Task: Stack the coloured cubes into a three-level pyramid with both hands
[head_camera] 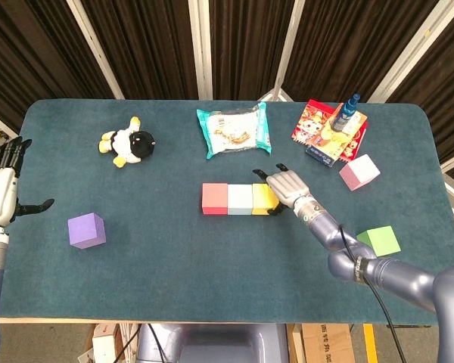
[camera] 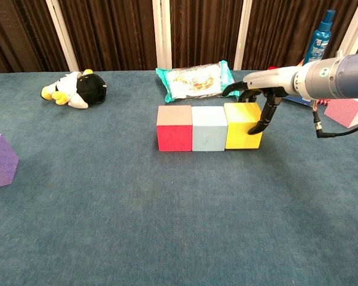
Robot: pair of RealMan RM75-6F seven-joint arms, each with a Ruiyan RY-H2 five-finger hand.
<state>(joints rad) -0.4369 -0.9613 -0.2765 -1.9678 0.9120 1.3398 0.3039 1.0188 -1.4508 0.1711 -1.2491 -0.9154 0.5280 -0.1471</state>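
Your right hand holds the yellow cube, thumb at its front and fingers at its back. Red, blue, yellow touch in a row mid-table. Your left hand hovers spread, holding nothing, near the purple cube.

Right hand grips yellow cube, beside pale-blue and red cubes.

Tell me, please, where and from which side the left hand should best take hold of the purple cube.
Probably from above, fingers on two opposite side faces of the purple cube. It sits flat and alone on the table, nothing touching it, so all its sides are free, and its flat parallel faces suit a pinch. The left hand is open, off to the cube's left.
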